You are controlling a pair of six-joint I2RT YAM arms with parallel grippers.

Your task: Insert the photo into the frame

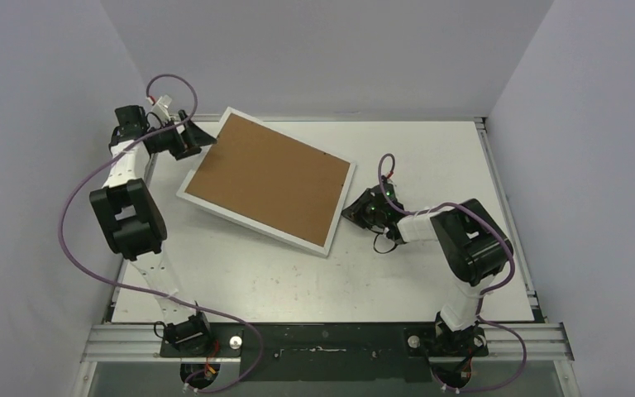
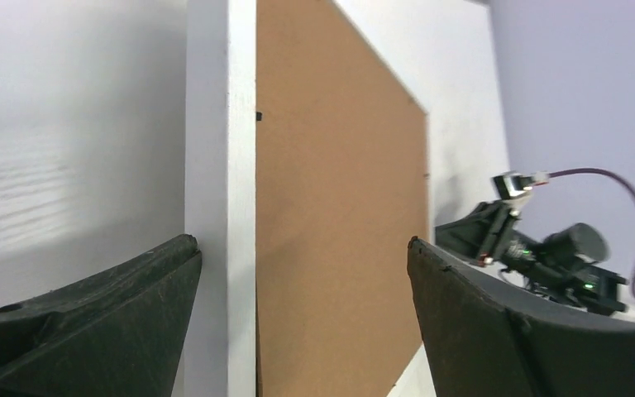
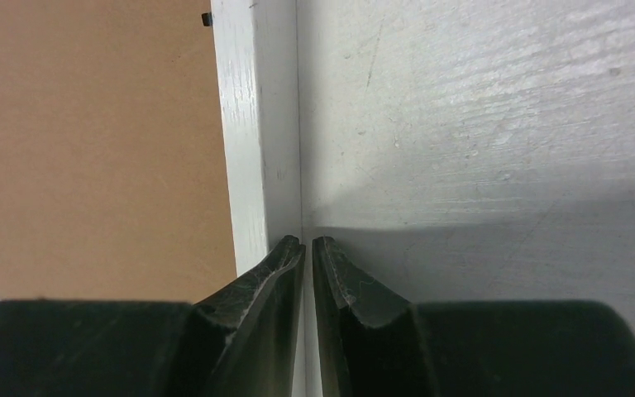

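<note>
The frame (image 1: 266, 180) lies back-up between both arms. The left end effector (image 2: 302, 244) gapes wide astride its corner, and the right end effector (image 3: 307, 241), pinched closed, sits at the opposite edge. The photo is not visible.

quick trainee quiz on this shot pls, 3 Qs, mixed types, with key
1. True or false: the frame lies with its brown back facing up.
2. Which one is open? A) left gripper B) right gripper C) both
3. Fill in: across all three views, the photo is ____.

Key: 1 true. 2 A: its fingers stand wide apart on either side of the frame's white edge, while the right one's tips are closed beside the frame's rim. 3 not visible.
</note>
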